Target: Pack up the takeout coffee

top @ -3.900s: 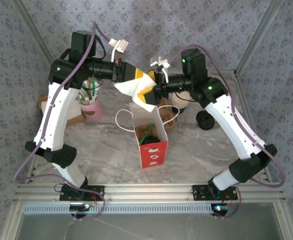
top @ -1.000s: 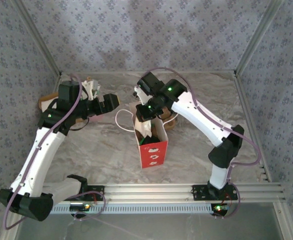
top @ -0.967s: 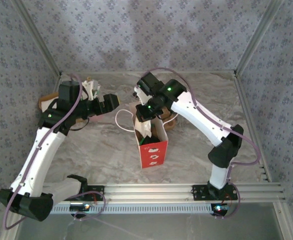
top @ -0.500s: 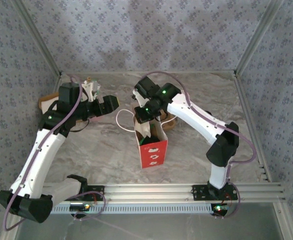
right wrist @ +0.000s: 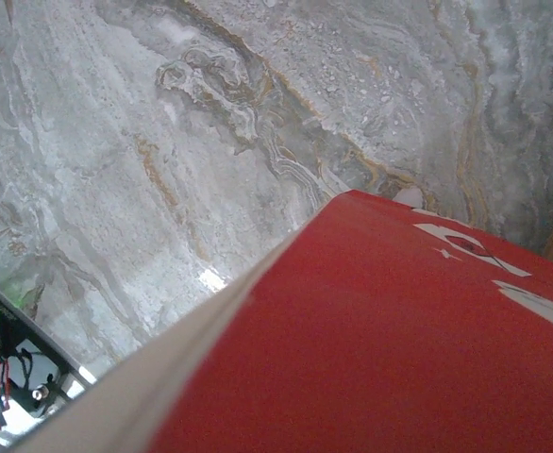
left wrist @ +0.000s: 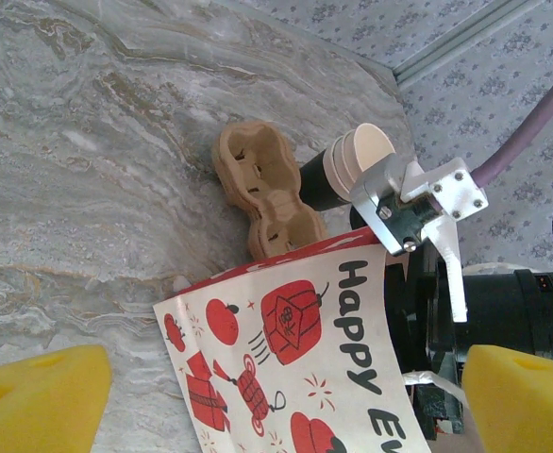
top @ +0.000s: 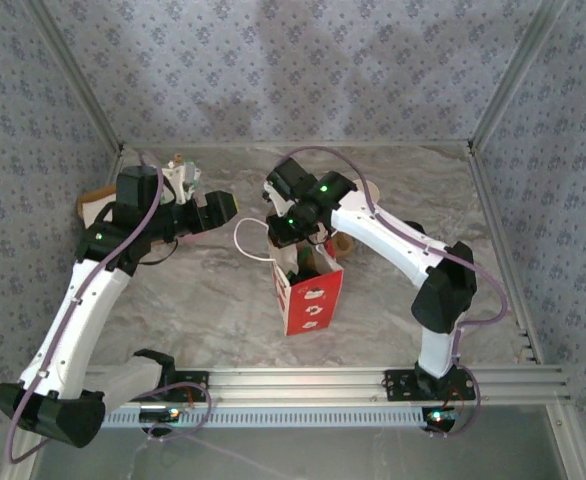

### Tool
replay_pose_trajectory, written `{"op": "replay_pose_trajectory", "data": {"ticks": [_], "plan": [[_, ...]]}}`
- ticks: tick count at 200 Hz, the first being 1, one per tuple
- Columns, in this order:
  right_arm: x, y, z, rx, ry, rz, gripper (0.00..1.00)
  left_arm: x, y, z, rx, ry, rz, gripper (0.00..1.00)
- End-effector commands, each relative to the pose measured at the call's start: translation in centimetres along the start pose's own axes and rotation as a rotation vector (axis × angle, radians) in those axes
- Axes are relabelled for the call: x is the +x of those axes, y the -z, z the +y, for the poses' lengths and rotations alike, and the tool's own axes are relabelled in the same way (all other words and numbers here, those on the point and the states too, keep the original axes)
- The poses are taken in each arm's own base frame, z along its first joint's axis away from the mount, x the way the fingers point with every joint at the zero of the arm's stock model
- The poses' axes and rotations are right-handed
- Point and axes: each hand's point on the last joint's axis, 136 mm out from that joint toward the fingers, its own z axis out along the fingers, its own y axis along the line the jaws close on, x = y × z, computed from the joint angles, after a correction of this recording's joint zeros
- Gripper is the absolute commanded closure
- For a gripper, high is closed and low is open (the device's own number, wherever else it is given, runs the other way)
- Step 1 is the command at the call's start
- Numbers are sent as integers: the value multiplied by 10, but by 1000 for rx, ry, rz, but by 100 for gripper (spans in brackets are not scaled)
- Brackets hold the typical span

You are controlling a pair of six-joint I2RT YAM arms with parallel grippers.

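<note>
At the red bag (top: 313,300), the right hand (top: 285,233), grip unclear, has seemingly tilted it; left hand (top: 222,207) gapes wide.

A red paper bag (right wrist: 380,349) with white print lies across the lower right, its pale rim (right wrist: 154,387) running diagonally. Beyond it spreads the grey marble tabletop (right wrist: 163,142), with dark wired hardware (right wrist: 1,373) past its lower-left edge.
</note>
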Motion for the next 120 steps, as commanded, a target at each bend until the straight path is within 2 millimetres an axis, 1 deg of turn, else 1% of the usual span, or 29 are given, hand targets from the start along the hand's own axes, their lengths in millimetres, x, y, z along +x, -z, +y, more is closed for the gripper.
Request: {"op": "replay_pose_trajectory", "data": {"ticks": [1, 27, 44, 92, 120], "plan": [[4, 2, -5, 46, -8, 12, 78, -3, 7, -3, 12, -8, -25, 4], [-2, 15, -2, 53, -6, -19, 69, -3, 6, -3, 11, -7, -25, 4], [-4, 22, -1, 59, -7, -30, 64, -3, 6, -3, 10, -9, -24, 4], [-7, 40, 4, 74, 8, -53, 56, -2, 6, -2, 8, -9, -23, 4], [-8, 49, 5, 86, 14, -65, 56, -2, 7, -3, 9, -10, -24, 4]]}}
